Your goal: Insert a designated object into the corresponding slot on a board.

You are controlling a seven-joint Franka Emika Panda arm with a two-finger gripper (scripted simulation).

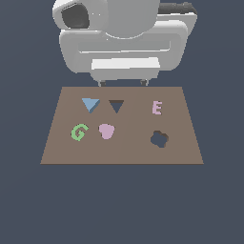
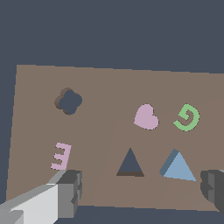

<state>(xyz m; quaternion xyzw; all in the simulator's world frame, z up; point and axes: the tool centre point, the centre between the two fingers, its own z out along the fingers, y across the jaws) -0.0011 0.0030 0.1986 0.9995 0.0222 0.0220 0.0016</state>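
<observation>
The light-blue triangle [image 1: 90,104] lies flat on the brown board [image 1: 122,151], near its far edge and towards the exterior view's left. The dark triangular slot [image 1: 116,106] is just beside it, on the exterior view's right, and is empty. My gripper [image 1: 122,83] hangs open and empty above the board's far edge, behind the triangle and the slot. In the wrist view the triangle [image 2: 178,166] and the slot [image 2: 130,163] lie side by side on the board [image 2: 109,83], between my spread fingers [image 2: 70,192]; the gripper [image 2: 142,190] touches nothing.
A green G [image 1: 79,132] and a pink heart-like blob [image 1: 106,131] lie nearer the front of the board. A pink E [image 1: 157,107] and a dark clover-shaped hole [image 1: 159,138] are on the exterior view's right. The arm's white body [image 1: 124,43] looms behind the board.
</observation>
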